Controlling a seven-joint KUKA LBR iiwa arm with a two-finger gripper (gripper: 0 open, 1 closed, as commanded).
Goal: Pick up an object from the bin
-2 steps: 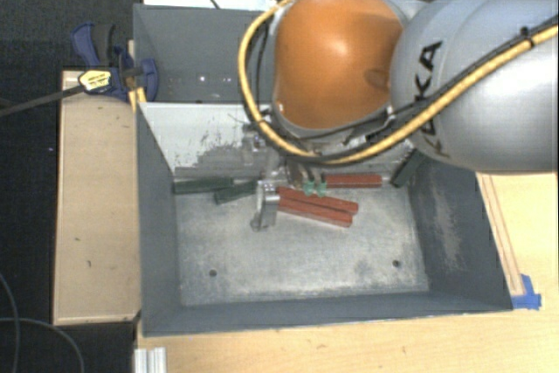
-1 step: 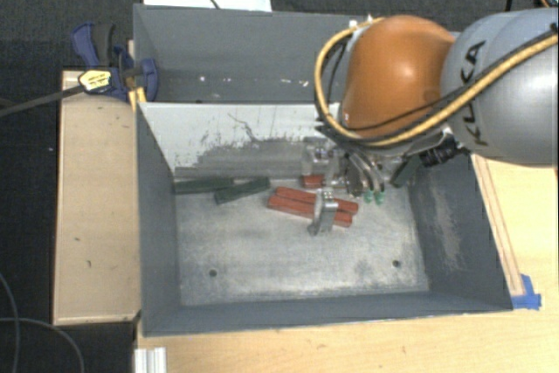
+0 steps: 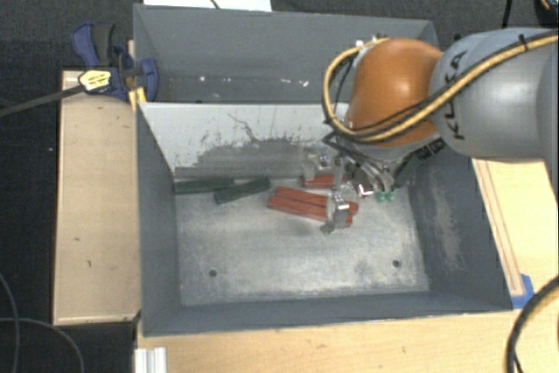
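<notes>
**My fingers by the red block**

My fingers [image 3: 334, 218] stood apart, with nothing pinched between them. My gripper [image 3: 327, 192] hung low over the right end of a long red-brown block [image 3: 293, 203]. The block lay flat in the middle of the bin [image 3: 288, 275], a bit toward the far wall. I think it was hard and light, like wood or plastic, and would not bend or break. Its two long flat sides looked best to squeeze, close to the middle, so it would not tip. Dark green sticks [image 3: 218, 186] lay to the left, well apart from me.
</notes>
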